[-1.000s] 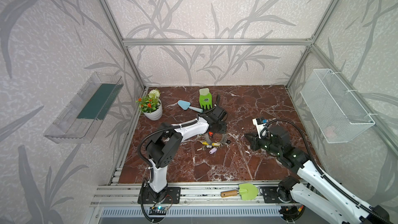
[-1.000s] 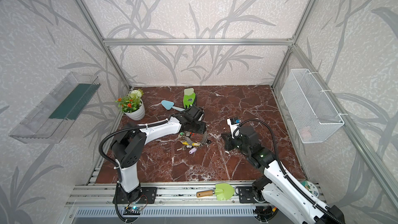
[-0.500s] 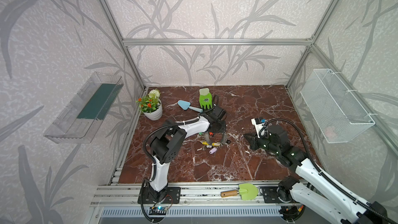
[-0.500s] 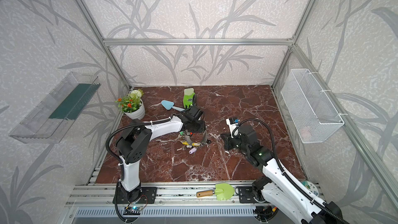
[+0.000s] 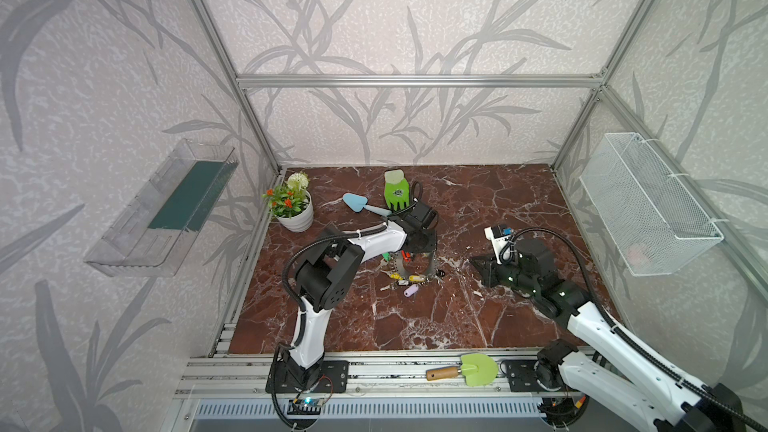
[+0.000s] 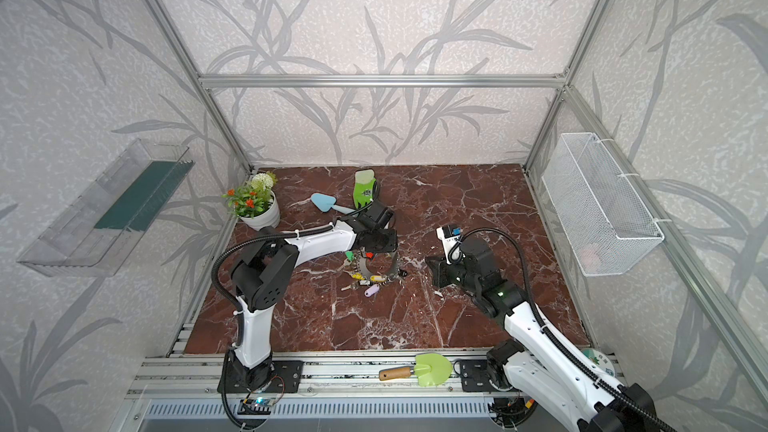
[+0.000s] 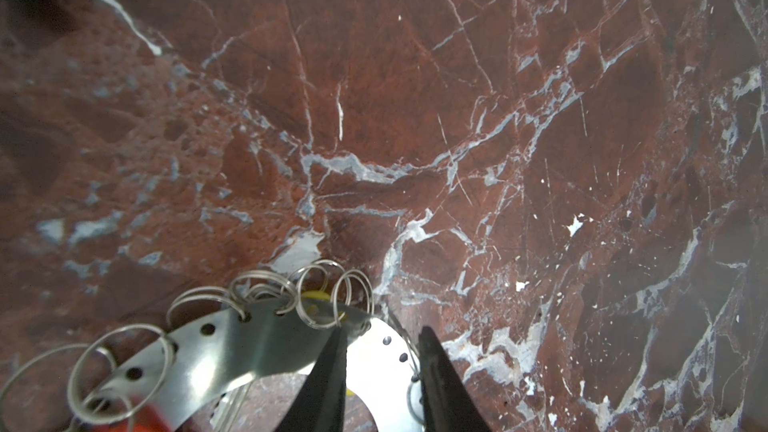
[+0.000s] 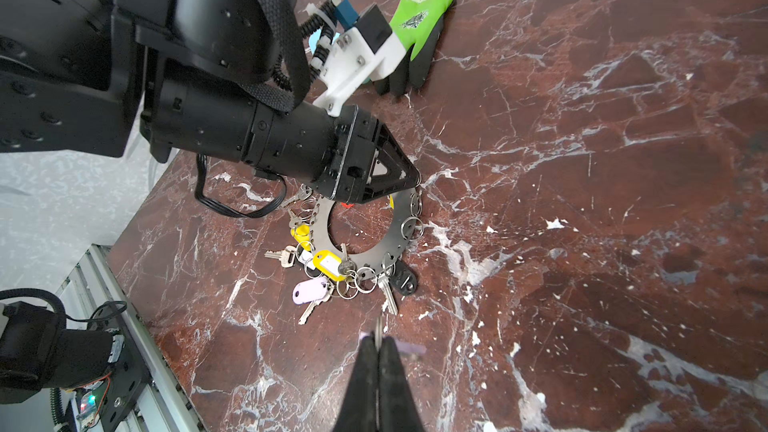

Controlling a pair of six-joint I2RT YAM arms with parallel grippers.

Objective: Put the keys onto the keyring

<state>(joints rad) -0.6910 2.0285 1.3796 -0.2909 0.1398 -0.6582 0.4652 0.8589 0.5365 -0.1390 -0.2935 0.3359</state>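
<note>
In a top view the keyring (image 5: 400, 264) is lying mid-surface, with keys (image 5: 409, 280) bunching at its near edge. The wall basket (image 5: 648, 201) is holding something pink and unclear, and the clear tray (image 5: 124, 243) a green mat (image 5: 187, 197). In the left wrist view, the left jaws are standing narrow astride the keyring's rim and may be snagging its wire loops (image 7: 291, 284). In the right wrist view, the right jaws are pinching a purple-tagged key (image 8: 409, 349), which may be twisting loose.
</note>
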